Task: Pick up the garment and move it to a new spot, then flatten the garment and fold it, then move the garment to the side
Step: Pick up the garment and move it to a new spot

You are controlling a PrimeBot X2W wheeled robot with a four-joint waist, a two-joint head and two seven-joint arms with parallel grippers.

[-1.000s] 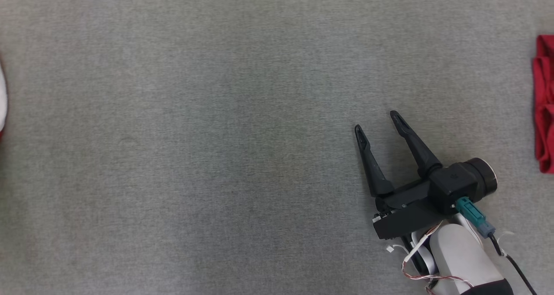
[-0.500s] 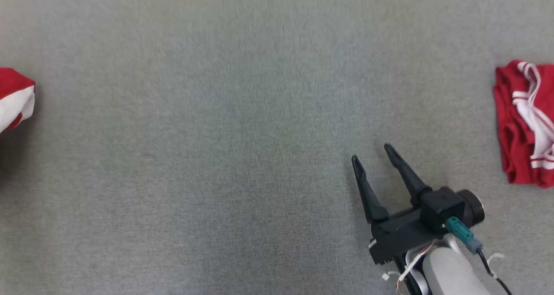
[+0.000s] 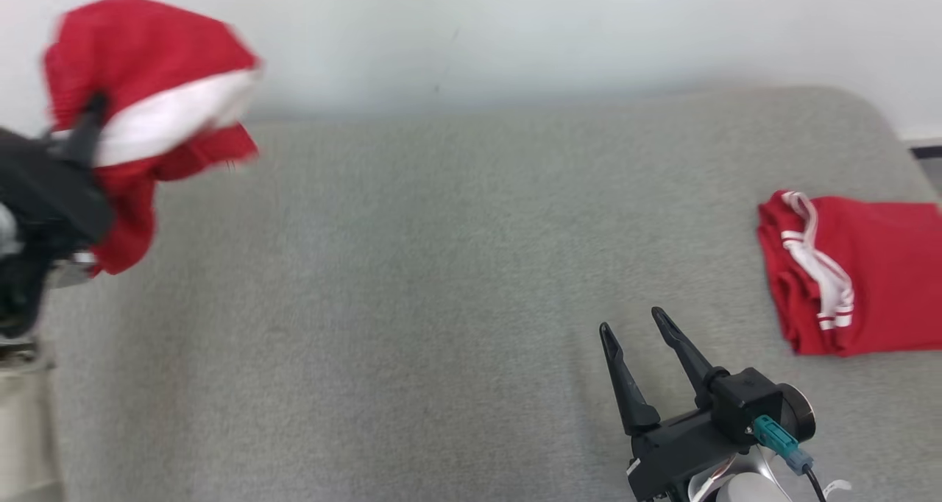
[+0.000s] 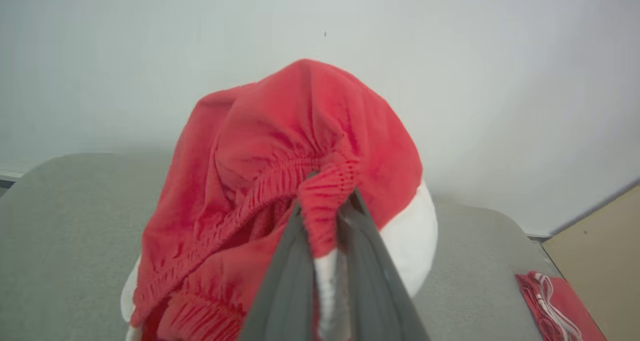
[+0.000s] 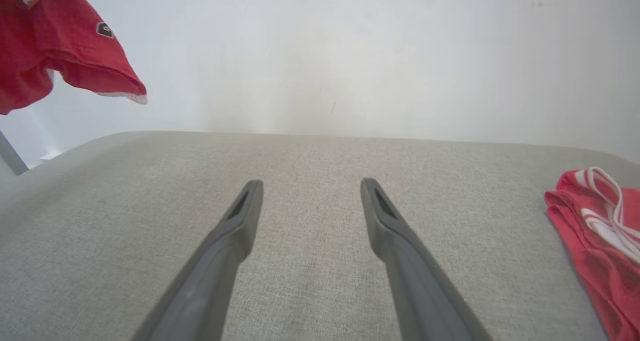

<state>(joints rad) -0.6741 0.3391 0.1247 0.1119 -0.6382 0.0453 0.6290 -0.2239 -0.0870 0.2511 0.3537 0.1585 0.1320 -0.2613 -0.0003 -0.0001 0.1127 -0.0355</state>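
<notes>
A red garment [image 3: 147, 53] with a white band hangs bunched in the air at the far left, above the grey padded table [image 3: 441, 266]. My left gripper [image 3: 88, 119] is shut on it. In the left wrist view the fingers [image 4: 290, 276] pinch the garment's [image 4: 300, 131] gathered red waistband, with my left gripper [image 4: 325, 206] half buried in cloth. The garment's [image 5: 60, 46] hem shows at the top left of the right wrist view. My right gripper [image 3: 631, 323] stands open and holds nothing, low over the table at the lower right; its fingers spread wide around my right gripper's [image 5: 311, 183] gap.
A second red garment with white stripes [image 3: 861, 274] lies folded on the table's right side, also the folded garment [image 5: 600, 231] right of my right fingers. A pale wall [image 3: 515, 31] stands behind the table. Tan floor [image 4: 600, 231] lies past its right edge.
The head camera has tilted up, bringing the wall and table's far edge into view. The garment, a sliver at the left edge before, now hangs lifted in my left gripper.
</notes>
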